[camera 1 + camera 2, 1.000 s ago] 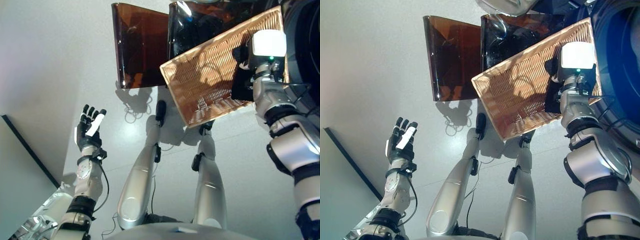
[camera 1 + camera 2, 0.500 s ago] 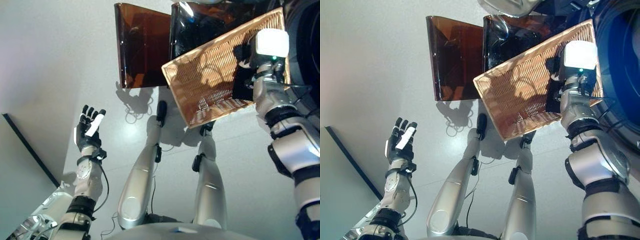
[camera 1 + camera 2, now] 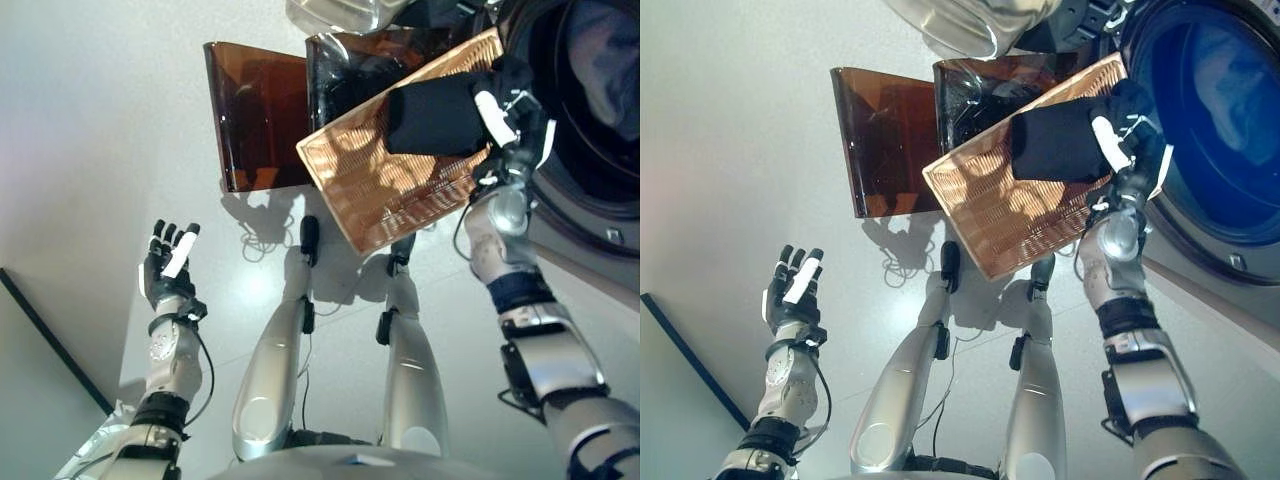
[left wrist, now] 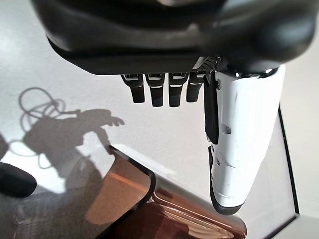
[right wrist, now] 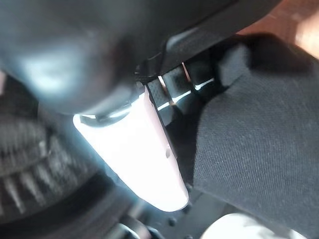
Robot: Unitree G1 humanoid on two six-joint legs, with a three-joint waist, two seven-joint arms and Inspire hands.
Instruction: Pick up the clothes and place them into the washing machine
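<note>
Both arms are silver-grey with black bands and dark joints. The left hand (image 3: pixel 168 264) is dark, its thumb under a white cover; a black collar rings the wrist below it, over a perforated silver forearm section. The right hand (image 3: pixel 1127 128) is dark too, with a white thumb cover that shows a small screw in the wrist view. A rounded silver wrist and a black band follow it.

The right hand (image 3: pixel 492 112) is raised on a bent arm, fingers and thumb pinched shut on a black cloth (image 3: pixel 432 118). The left hand (image 3: pixel 166 264) hangs low, fingers straight, holding nothing.
</note>
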